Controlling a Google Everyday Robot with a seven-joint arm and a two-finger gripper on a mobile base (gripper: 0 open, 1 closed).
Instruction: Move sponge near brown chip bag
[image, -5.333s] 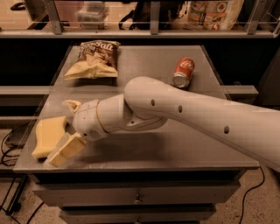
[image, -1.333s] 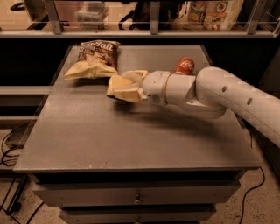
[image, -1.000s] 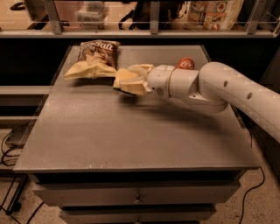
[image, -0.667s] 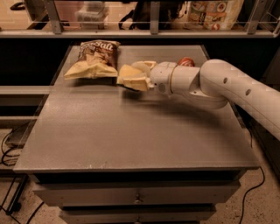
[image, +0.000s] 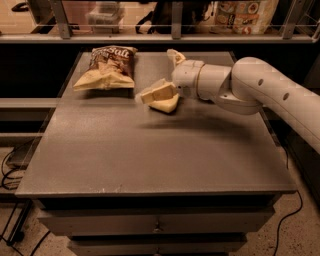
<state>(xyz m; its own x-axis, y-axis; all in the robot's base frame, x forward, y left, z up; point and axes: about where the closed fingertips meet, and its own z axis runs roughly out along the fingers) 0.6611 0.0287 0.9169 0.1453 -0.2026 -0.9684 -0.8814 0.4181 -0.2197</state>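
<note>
Compared with a moment ago, the tool (image: 157, 75) is sitting a little nearer and higher over the bench (image: 150, 165), and its two padded fingers are now standing apart instead of closing on the sponge (image: 165, 105). One finger (image: 157, 93) is lying across the sponge's top and pointing left. The other is pointing up and toward the far edge, well clear of the sponge.

The sponge is lying in the far middle of the bench, just right of the chip bag (image: 107, 67) and not touching it, with a narrow strip of bare bench showing between them. Only the sponge's near, rounded part is showing; the rest is lying hidden under the finger. Whether it is resting flat on the bench or touching the finger is hard to tell.

The chip bag is lying at the far left, with its dark lettered end toward the far edge and its pale end toward the near edge.

The white arm (image: 260, 85) is reaching in from the right, running out of view at the right edge and covering the far right part of the bench. Beyond the bench a shelf (image: 150, 37) is carrying packages (image: 245, 15) that are cut off at the top and too dim to read. A drawer front (image: 157, 227) is showing below, cut off at the bottom, and cables (image: 10, 170) are trailing on the floor at the left.
</note>
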